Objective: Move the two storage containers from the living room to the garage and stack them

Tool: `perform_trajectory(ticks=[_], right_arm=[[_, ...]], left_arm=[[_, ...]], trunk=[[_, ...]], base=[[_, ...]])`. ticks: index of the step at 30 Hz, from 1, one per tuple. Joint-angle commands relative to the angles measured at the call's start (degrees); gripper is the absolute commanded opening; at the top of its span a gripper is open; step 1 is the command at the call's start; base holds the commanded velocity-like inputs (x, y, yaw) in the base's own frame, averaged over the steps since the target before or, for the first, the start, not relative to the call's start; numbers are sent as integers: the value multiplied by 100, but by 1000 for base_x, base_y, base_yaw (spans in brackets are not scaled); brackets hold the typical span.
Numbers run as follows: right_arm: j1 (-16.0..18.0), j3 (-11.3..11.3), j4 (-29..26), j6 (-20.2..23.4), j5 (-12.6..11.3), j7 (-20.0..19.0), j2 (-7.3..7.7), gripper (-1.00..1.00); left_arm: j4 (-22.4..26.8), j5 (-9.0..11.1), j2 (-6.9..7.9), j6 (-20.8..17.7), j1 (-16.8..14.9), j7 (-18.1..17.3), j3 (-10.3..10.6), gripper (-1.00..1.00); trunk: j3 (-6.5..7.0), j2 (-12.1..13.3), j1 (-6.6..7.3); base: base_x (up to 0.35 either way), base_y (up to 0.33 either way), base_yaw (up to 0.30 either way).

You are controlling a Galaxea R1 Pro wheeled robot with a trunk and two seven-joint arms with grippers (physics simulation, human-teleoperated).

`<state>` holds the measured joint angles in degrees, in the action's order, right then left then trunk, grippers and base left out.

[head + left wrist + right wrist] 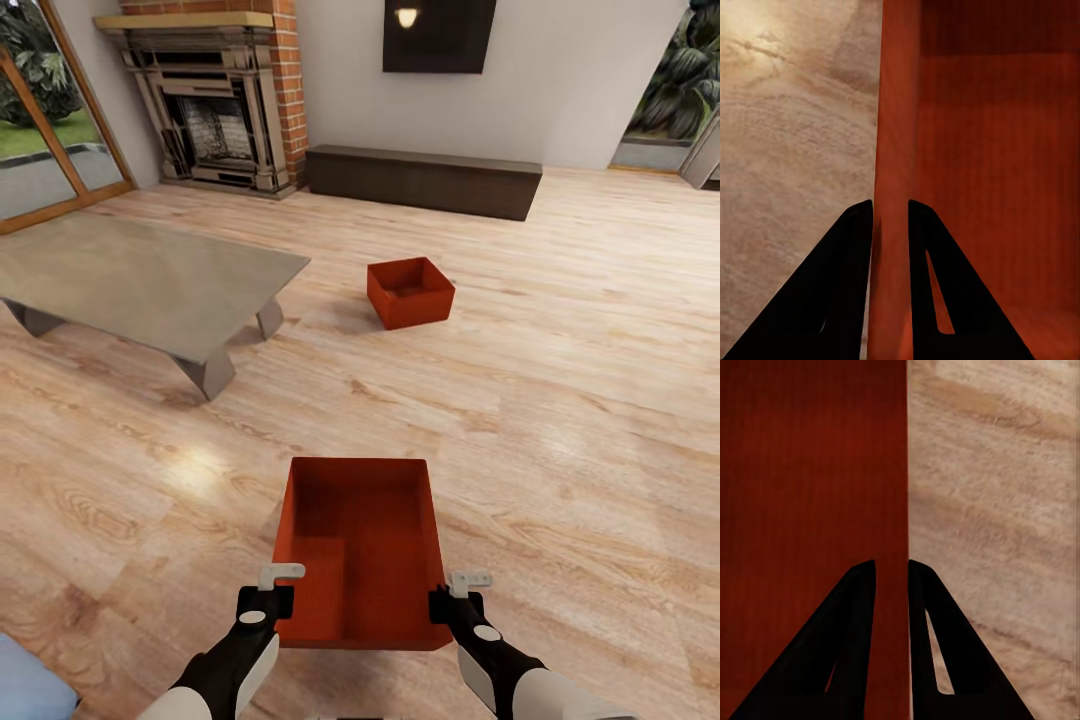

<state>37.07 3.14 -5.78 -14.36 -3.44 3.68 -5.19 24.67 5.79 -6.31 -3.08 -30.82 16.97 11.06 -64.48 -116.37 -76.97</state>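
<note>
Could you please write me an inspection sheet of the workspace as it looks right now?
Surface: light wood plank floor, living room.
Job's things: near storage container held at both side walls; far storage container on the floor, past the grey table.
Clutter: nothing seen.
Grippers: left gripper with fingers astride the container's left wall; right gripper with fingers astride its right wall.
Cables: nothing seen.
Surroundings: brick fireplace, dark low bench, black wall TV, glass doors.
</note>
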Motion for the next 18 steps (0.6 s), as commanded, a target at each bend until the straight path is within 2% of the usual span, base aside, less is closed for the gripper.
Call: perform_trajectory(ticks=[1,6,10,18], right_arm=[[2,11,16,-23,-80,10,1,-100],[2,11,16,-31,-86,10,-7,-100],[8,11,16,-32,-93,10,-8,-100],[9,5,16,-33,-87,10,-8,-100]], left_arm=[[24,10,7,-35,-3,78,45,-100],[29,35,7,-35,-3,78,45,-100],[29,154,10,-35,-3,78,50,-100],[29,193,16,-35,-3,78,53,-100]], trunk=[[15,40,23],[105,241,133],[176,401,221],[320,722,397]], base=[[0,0,0],[0,0,0],[0,0,0],[0,0,0]])
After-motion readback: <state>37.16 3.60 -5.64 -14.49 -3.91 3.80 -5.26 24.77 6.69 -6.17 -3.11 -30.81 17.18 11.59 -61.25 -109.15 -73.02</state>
